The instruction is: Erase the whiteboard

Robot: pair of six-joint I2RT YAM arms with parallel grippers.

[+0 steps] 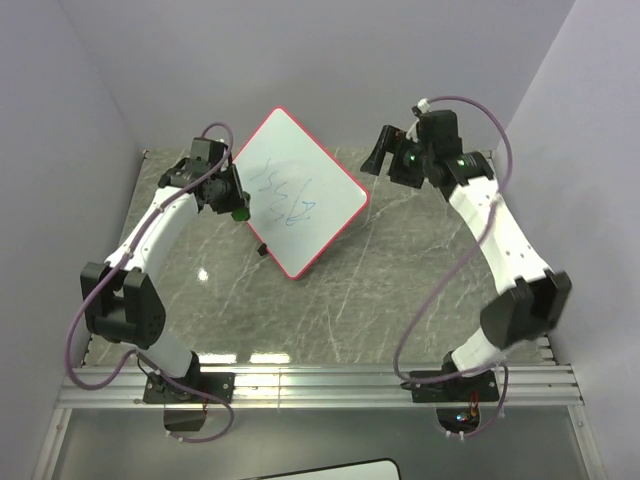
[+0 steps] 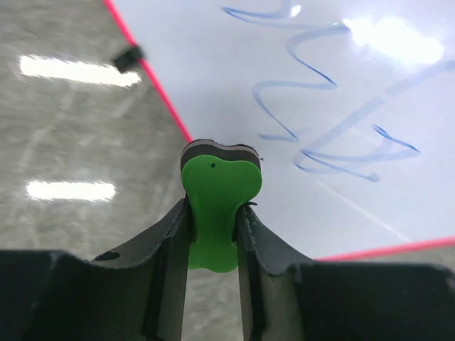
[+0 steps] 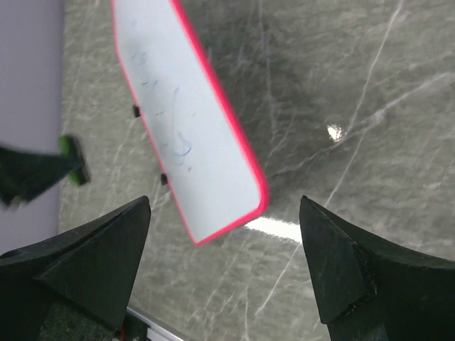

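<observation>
The whiteboard [image 1: 318, 215] is held at a slant above the table, turned like a diamond, white with a red-pink frame and blue scribbles [image 1: 287, 198] across its middle. My left gripper [image 1: 238, 211] is shut on a small green eraser [image 2: 217, 186] with a dark pad on its underside, at the board's left edge. In the left wrist view the scribbles [image 2: 320, 114] lie just ahead and to the right of the eraser. My right gripper [image 1: 380, 155] hangs open above the table off the board's right corner. Its wrist view looks down on the whiteboard [image 3: 192, 142] and the eraser [image 3: 73, 160] beyond, with nothing between the fingers.
The table is grey marble [image 1: 400, 290]. Small black clips [image 1: 260, 249] sit on the board's lower-left edge. Purple-grey walls close in on the left, back and right. An aluminium rail [image 1: 320, 385] carries both arm bases at the near edge.
</observation>
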